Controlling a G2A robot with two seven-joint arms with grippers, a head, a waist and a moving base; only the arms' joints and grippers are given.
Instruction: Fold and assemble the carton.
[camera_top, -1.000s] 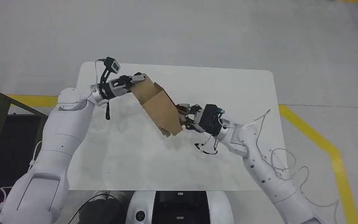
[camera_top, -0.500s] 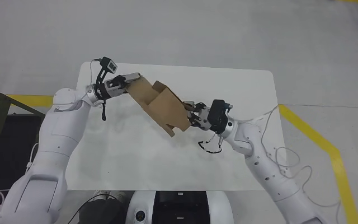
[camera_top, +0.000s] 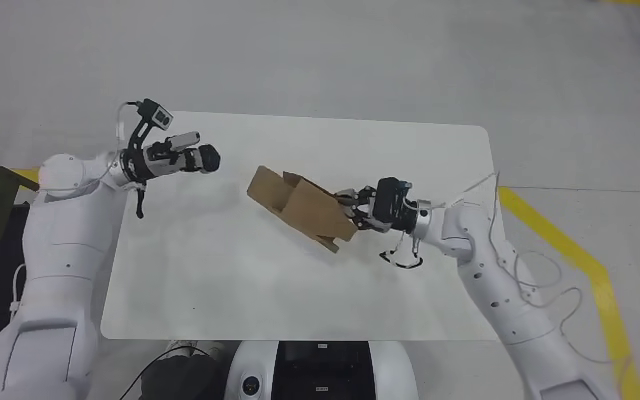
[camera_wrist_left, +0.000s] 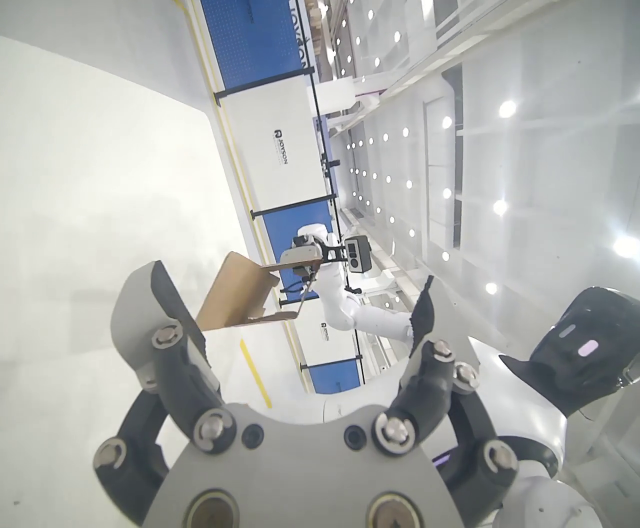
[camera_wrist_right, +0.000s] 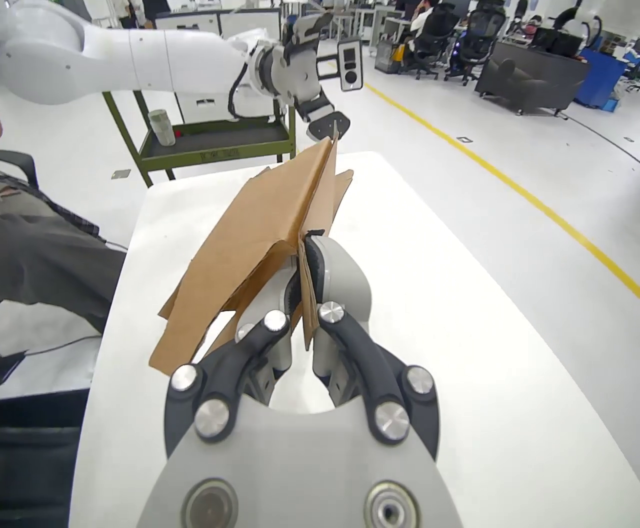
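The white table (camera_top: 250, 290) takes up the middle of the top view, its bare surface running out on every side of the work. Above it, roughly central and held in the air on a diagonal, is the brown cardboard carton (camera_top: 297, 203), only partly formed: the panels are half opened into a shallow sleeve, with loose flaps showing at both ends. In the right wrist view the carton (camera_wrist_right: 260, 235) stretches away from the camera with one fold standing up as a ridge. Its underside hangs clear of the table. The right gripper (camera_top: 352, 203) is at the end of the carton nearest the right arm, clamped on a thin edge panel. In the right wrist view the right gripper (camera_wrist_right: 305, 265) has the card pinched upright between its two pads, the jaws drawn close together. The left gripper (camera_top: 207, 158) hangs over the far left part of the table, well apart from the carton, released and holding nothing. In its own view the left gripper (camera_wrist_left: 292, 295) has its jaws spread wide, with the carton (camera_wrist_left: 235, 295) seen beyond them.
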